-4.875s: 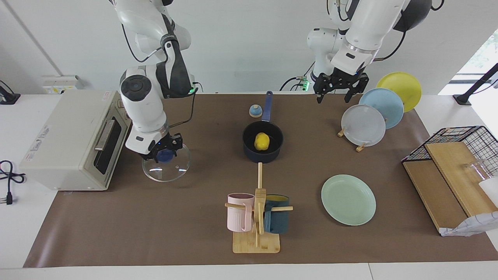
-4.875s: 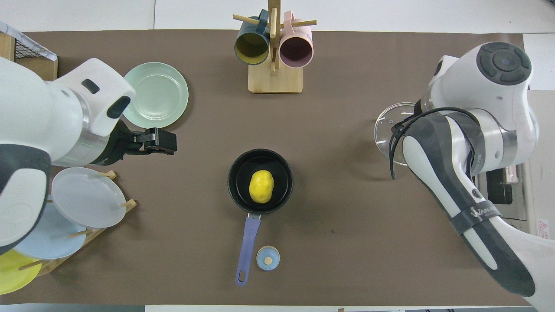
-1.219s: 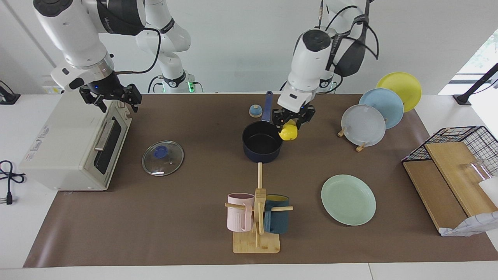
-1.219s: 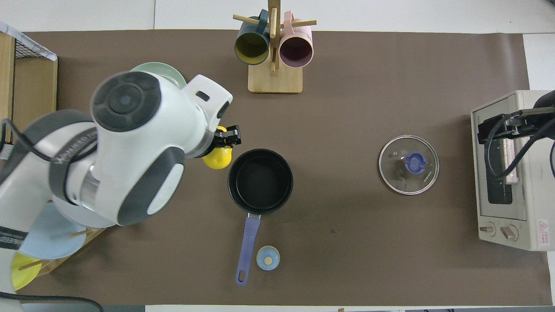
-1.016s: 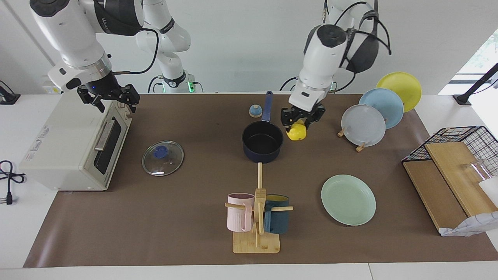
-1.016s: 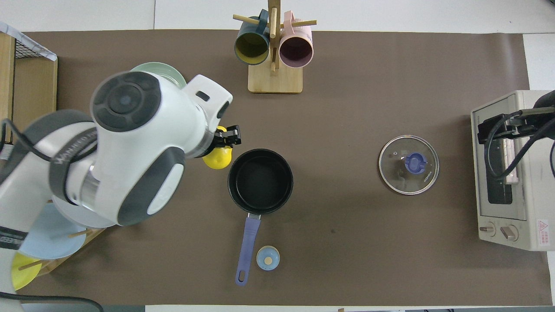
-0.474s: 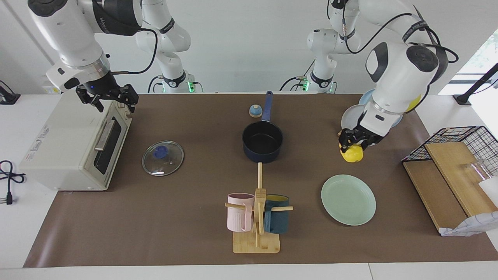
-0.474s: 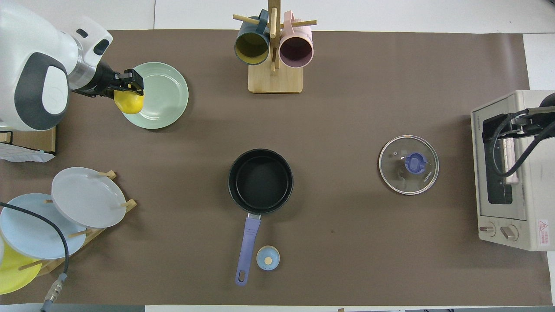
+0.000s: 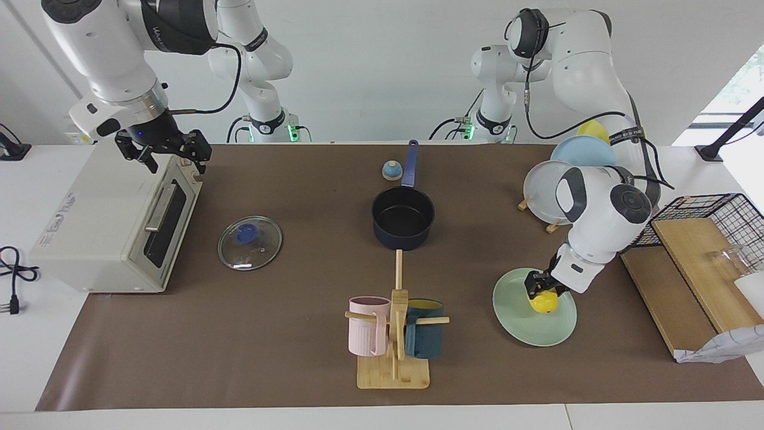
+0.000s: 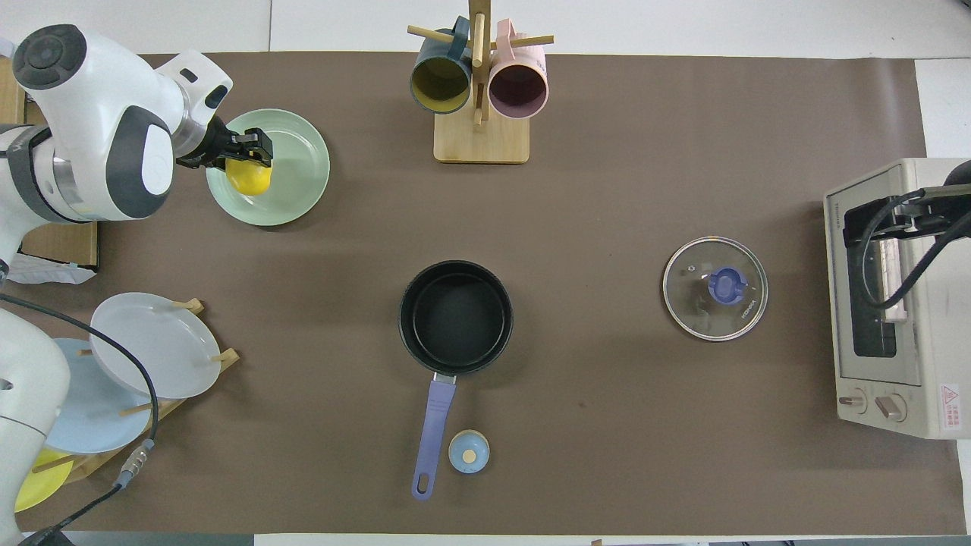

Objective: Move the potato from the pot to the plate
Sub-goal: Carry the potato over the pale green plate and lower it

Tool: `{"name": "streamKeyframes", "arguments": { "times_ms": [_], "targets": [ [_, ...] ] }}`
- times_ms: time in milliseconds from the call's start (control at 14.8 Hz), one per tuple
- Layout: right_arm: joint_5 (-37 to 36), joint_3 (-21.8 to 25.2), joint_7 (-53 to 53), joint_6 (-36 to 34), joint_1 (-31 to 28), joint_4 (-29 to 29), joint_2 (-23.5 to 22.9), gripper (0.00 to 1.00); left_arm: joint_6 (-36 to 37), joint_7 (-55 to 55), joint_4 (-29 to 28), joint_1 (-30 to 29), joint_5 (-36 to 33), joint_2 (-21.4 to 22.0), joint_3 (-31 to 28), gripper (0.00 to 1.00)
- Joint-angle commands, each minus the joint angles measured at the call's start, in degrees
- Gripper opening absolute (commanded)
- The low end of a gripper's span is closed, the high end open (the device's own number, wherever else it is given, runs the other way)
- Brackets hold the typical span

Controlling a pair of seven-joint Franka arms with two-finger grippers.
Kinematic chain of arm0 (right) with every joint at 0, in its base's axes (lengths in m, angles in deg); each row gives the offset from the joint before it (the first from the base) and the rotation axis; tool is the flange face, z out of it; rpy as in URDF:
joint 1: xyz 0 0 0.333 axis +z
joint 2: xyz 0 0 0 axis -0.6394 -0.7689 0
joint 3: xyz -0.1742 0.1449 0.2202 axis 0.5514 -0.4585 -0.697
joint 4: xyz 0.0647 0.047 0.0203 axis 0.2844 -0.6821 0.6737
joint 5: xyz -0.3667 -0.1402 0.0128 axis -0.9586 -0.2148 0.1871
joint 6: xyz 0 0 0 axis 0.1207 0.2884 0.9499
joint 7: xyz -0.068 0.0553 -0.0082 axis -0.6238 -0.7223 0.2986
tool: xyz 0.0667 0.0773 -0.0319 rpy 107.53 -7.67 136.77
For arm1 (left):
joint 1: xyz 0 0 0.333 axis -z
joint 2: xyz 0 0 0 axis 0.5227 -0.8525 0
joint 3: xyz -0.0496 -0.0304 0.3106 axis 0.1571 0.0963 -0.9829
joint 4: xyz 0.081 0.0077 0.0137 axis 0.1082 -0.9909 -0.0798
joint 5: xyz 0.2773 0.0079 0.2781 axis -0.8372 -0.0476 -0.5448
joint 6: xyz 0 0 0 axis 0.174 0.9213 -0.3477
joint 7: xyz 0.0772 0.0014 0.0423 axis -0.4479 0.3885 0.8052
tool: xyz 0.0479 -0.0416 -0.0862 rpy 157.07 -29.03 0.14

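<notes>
The yellow potato (image 9: 545, 303) (image 10: 249, 179) is low over the mint-green plate (image 9: 526, 327) (image 10: 300, 176), on the part of it nearer to the robots. I cannot tell whether the two touch. My left gripper (image 9: 541, 291) (image 10: 255, 156) is shut on the potato from above. The dark navy pot (image 9: 403, 218) (image 10: 455, 317) stands with nothing in it at the middle of the mat, its blue handle pointing toward the robots. Its glass lid (image 9: 249, 242) (image 10: 715, 288) lies flat toward the right arm's end. My right gripper (image 9: 164, 156) waits open over the toaster oven.
A toaster oven (image 9: 113, 218) (image 10: 887, 303) stands at the right arm's end. A mug rack (image 9: 394, 334) (image 10: 479, 91) is beside the plate. A rack of plates (image 9: 558, 191) (image 10: 152, 345), a wire basket with wooden boards (image 9: 686, 263) and a small blue knob (image 9: 391, 171) (image 10: 469, 451) are also here.
My left gripper has carried the potato from the pot and down over the mint-green plate. The right arm has risen and moved sideways, and its gripper has opened wider.
</notes>
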Motion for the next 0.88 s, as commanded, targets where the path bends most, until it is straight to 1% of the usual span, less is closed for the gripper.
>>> {"name": "streamKeyframes", "arguments": {
  "times_ms": [0,203,339,406,474,677,812],
  "targets": [
    [0.25,-1.08,-1.16,0.32,-0.93,0.88,-0.50,1.00,-3.21,-0.98,-2.18,0.16,-1.00,0.09,0.06,0.00],
    [0.34,-1.08,-1.16,0.31,-0.93,0.79,-0.50,1.00,-4.28,-3.00,-4.56,0.25,-2.05,0.53,0.15,0.00],
    [0.34,-1.08,-1.16,0.32,-0.93,0.79,-0.50,1.00,-4.72,-3.53,-4.48,-0.10,-2.05,0.62,0.15,0.00],
    [0.34,-1.08,-1.07,0.32,-0.93,0.79,-0.50,1.00,-4.63,-3.53,-4.39,-0.11,-2.05,0.53,0.15,0.15],
    [0.25,-1.08,-1.07,0.32,-0.93,0.79,-0.50,1.00,-4.80,-3.62,-4.39,0.07,-2.05,0.53,0.06,0.99],
    [0.25,-1.17,-1.07,0.32,-0.84,0.79,-0.50,1.00,-3.84,-3.01,-2.99,0.07,-2.40,1.14,-0.03,1.00],
    [0.25,-1.17,-1.07,0.23,-0.84,0.79,-0.50,1.00,-3.14,-1.00,-3.42,-0.28,-2.05,4.37,-0.03,1.00]
  ]
}}
